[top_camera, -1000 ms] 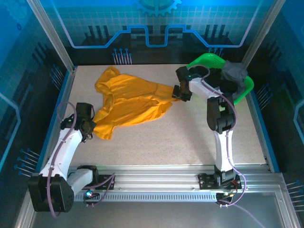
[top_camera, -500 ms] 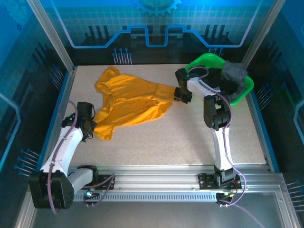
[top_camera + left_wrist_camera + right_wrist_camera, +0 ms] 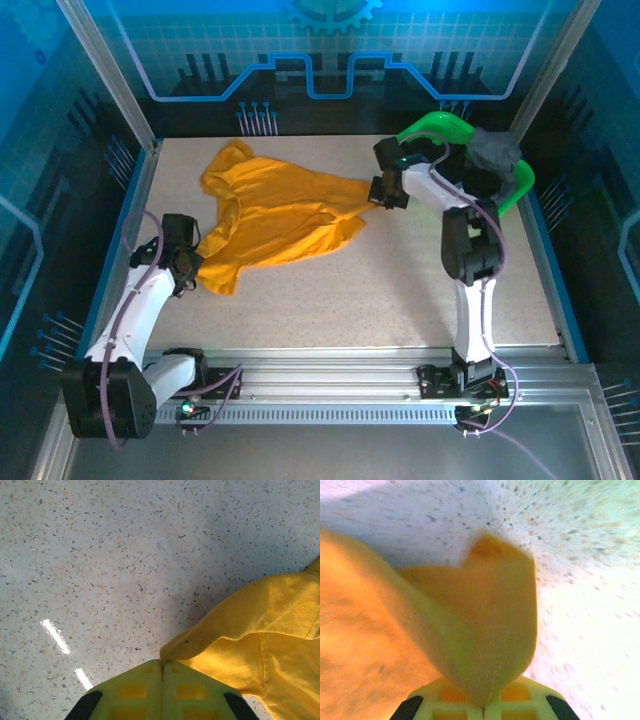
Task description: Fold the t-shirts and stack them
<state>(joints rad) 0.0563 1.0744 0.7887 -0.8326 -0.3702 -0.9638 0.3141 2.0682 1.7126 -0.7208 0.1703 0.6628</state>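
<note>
top external: left tool (image 3: 192,263) and right tool (image 3: 384,192) each pinch the orange-yellow t-shirt (image 3: 280,212).

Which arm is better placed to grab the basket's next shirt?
Right, probably: the right claw grips the orange-yellow t-shirt beside the green basket; the left claw is far off.

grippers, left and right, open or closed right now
Left gripper: closed on a corner of the orange-yellow t-shirt.
Right gripper: closed on the same t-shirt.
</note>
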